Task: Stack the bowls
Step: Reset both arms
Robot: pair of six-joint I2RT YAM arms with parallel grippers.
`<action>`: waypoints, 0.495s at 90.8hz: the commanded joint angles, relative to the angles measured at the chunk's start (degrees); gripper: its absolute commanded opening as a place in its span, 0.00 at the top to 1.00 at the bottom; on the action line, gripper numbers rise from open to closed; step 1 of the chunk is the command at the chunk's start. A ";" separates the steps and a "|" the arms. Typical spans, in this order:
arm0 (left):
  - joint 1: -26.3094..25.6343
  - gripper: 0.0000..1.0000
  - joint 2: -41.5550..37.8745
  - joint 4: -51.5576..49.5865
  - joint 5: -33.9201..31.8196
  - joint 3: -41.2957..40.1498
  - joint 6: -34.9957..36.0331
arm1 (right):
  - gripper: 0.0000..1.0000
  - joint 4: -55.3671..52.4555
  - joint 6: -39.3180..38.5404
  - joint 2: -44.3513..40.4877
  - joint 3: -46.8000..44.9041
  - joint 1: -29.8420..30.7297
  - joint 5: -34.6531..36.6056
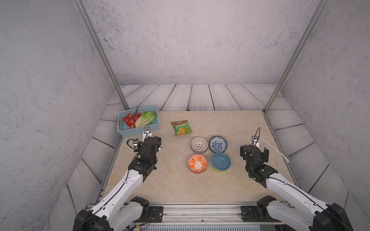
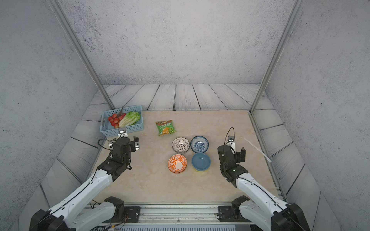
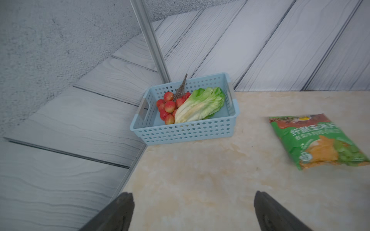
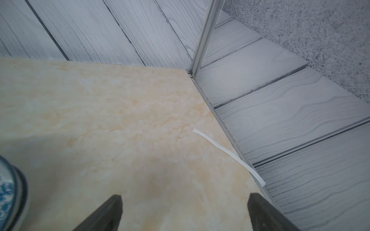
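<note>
Slate-blue round ceramic bowl [image 1: 221,161] nested in lime-green ceramic bowl [image 1: 219,170], just beside orange-scroll ceramic bowl [image 1: 197,163]. Left gripper [image 3: 193,199], right gripper [image 4: 186,197] — both spread wide, empty.

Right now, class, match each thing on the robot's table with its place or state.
Things:
1. plain slate-blue ceramic bowl
2. pale blue perforated plastic basket
3. green foil snack bag
4. thin white paper strip

Places or states:
a. holds lettuce and red fruit
b. stacked on a lime-green bowl
c. lies across the right edge of the table
d. lies flat between the basket and the dark-lattice white bowl

Pairs: 1-b; 2-a; 3-d; 4-c.
</note>
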 commanded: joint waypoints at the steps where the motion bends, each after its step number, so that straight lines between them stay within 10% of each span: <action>1: 2.92 0.00 2.23 9.28 1.51 -1.80 5.76 | 0.01 24.69 -9.42 2.11 -7.06 -1.19 -1.16; 45: 10.27 0.00 22.03 37.37 18.25 -9.67 8.10 | 0.01 45.38 -6.60 21.12 -8.01 -15.03 -17.60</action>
